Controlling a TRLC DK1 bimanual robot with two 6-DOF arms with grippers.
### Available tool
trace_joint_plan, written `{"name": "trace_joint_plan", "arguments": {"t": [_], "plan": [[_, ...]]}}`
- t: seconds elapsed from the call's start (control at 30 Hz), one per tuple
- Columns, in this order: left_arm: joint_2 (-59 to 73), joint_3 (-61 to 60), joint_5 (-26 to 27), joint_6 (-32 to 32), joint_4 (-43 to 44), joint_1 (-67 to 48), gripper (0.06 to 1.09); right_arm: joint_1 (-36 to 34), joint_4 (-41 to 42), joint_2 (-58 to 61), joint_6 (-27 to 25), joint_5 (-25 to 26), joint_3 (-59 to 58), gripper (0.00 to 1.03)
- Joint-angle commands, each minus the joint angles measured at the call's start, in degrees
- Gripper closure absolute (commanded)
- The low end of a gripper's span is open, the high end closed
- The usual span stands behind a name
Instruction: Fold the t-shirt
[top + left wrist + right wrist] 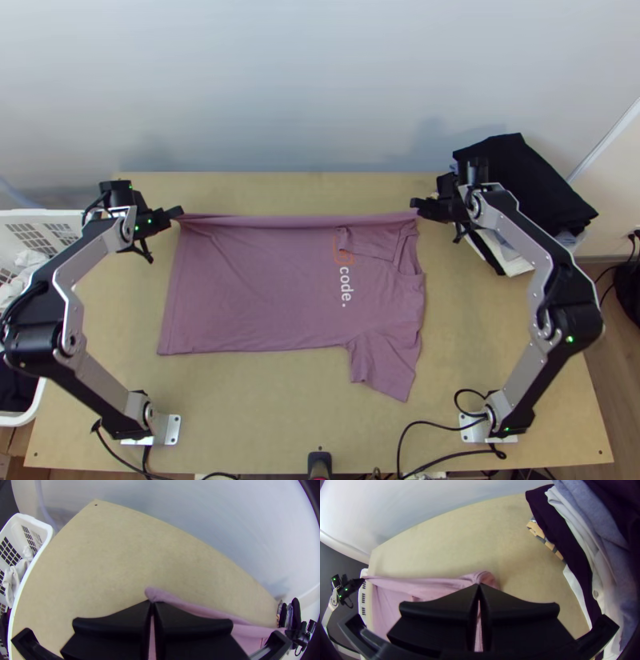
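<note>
Left gripper [177, 212] and right gripper [414, 205] both had the t-shirt's [256, 280] far edge clamped, fingers [113, 626] hiding the actual pinch. Shirt lay mostly spread on the table [264, 416], orange print [343, 258] partly covered tho.

Mauve t-shirt [264, 280]; mostly spread, table centre

The left arm [100, 248] and the right arm [522, 234] are extended from their near bases toward the far side, elbows bent outward. The left gripper [179, 213] is pointed right and the right gripper [414, 205] left, at about the same depth, well apart. On each, the flat black fingers are pressed together.
</note>
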Motion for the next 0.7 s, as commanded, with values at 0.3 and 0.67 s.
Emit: {"name": "trace_joint_plan", "arguments": {"t": [0.3,0.67], "plan": [[-8.57,-9.51,1.91,-0.98,-0.12,0.30,1.05,0.35,-0.31,-11.37,-2.10,0.34,-11.94,1.00],[-10.33,-16.36,1.91,-1.16,1.28,-0.05,1.05,1.58,0.48,-17.17,-1.49,0.34,-21.17,1.00]]}}
